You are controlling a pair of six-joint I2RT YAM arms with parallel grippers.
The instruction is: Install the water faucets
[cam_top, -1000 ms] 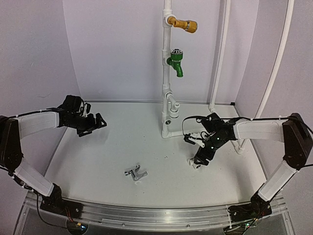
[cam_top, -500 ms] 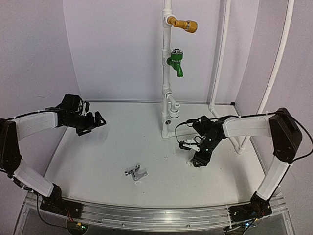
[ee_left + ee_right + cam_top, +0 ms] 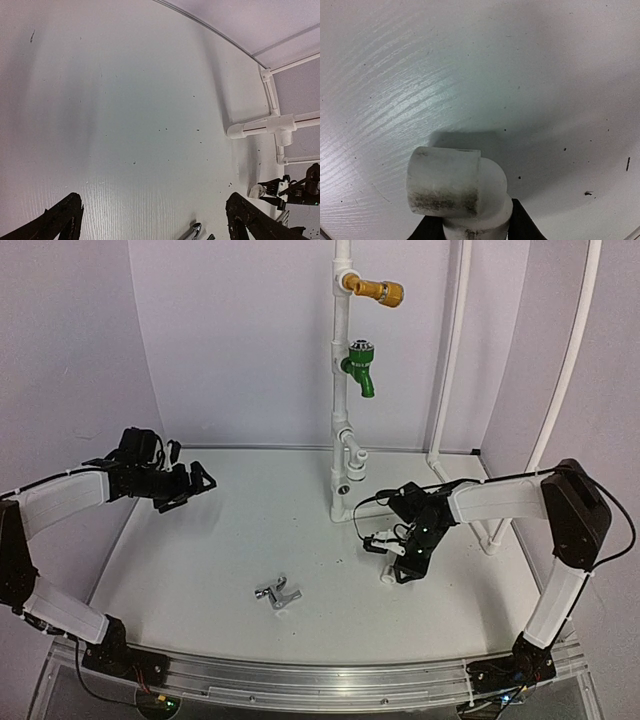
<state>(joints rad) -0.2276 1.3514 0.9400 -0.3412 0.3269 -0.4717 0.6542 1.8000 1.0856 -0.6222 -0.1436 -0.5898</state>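
The step in hand is the pickup of the white fitting (image 3: 455, 190), which lies on the table (image 3: 230, 540) right of centre, a little in front of the foot of the pipe stand (image 3: 342, 430). The right pincer (image 3: 398, 565) is down on it; in the right wrist view its black fingers (image 3: 522, 222) sit against both sides of the fitting's lower stem, so treat it as clamped. Next, lift straight up, then carry the fitting to a bare outlet low on the pipe stand and line up its round socket before pushing. The upper outlets already carry a green tap (image 3: 358, 368) and a brass tap (image 3: 378, 288); keep below them. Watch the stand's foot, which is close to the right arm. The metal tap (image 3: 277, 593) lies untouched near the table's near edge, well apart. The left pincer (image 3: 190, 485) hovers over the left side, fingers wide apart and holding nothing.
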